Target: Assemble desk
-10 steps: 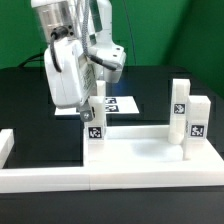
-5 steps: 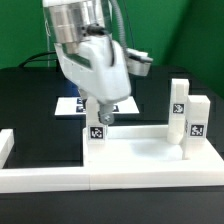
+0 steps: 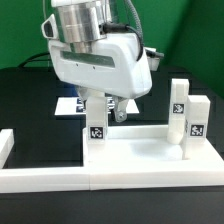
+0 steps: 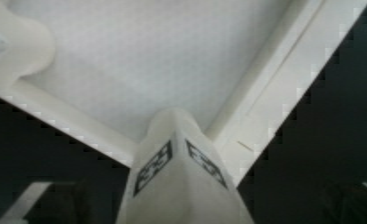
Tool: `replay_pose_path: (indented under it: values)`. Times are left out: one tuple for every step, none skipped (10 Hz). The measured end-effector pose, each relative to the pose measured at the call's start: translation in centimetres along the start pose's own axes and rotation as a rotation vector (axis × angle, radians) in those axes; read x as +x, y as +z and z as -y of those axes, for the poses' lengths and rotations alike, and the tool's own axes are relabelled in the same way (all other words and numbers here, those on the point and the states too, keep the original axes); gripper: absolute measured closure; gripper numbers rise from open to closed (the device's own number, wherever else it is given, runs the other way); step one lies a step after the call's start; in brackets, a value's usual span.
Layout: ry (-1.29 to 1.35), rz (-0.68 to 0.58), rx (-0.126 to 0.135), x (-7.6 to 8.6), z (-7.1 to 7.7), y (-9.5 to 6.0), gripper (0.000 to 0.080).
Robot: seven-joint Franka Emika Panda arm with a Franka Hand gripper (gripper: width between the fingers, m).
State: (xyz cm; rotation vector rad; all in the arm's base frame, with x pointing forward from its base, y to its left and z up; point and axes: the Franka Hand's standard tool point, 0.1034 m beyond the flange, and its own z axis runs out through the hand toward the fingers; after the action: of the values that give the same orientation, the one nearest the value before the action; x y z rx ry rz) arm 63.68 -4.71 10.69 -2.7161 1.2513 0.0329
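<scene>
The white rimmed tabletop panel [image 3: 140, 150] lies flat near the front rail. One leg [image 3: 95, 128] with a tag stands upright on the panel's corner at the exterior view's left. My gripper [image 3: 102, 108] hangs right over this leg, open, a finger [image 3: 118, 112] on each side of its top and apart from it. In the wrist view the same leg [image 4: 180, 165] rises between the jaws, with the tabletop's inside [image 4: 162, 60] beyond it. Two more legs [image 3: 180, 105] [image 3: 197, 122] stand at the panel's far end, at the exterior view's right.
Long white L-shaped border rails [image 3: 100, 182] run along the front and turn up at the exterior view's left [image 3: 5, 145]. The marker board [image 3: 68, 104] lies on the black table behind the gripper, partly hidden by it. A green wall stands behind.
The wrist has turned so its broad face now fronts the camera. The jaws have opened and let go of the left leg, which stays upright on the tabletop.
</scene>
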Motion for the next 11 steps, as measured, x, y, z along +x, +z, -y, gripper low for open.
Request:
replay_pose_path:
  values:
    - [-0.233, -0.016, -0.015, 0.3, 0.1, -0.2, 0.0151]
    - [-0.326, -0.027, -0.009, 0.4, 0.4, -0.3, 0.0151]
    - [-0.267, -0.024, -0.007, 0.3, 0.4, -0.2, 0.0151]
    - [-0.259, -0.025, -0.006, 0.3, 0.4, -0.2, 0.0266]
    - [-0.253, -0.026, -0.009, 0.4, 0.2, -0.2, 0.0266]
    - [-0.189, -0.027, -0.011, 0.7, -0.1, -0.3, 0.0447]
    - [-0.093, -0.026, -0.014, 0.7, -0.4, -0.2, 0.0500]
    - [-0.017, -0.024, -0.015, 0.7, -0.5, -0.2, 0.0500]
    - [0.110, -0.012, -0.022, 0.7, -0.8, -0.1, 0.0504]
    - [0.304, -0.006, -0.026, 0.9, -1.0, 0.0, 0.0506]
    - [0.481, 0.003, -0.014, 0.9, -0.8, -0.1, 0.0506]
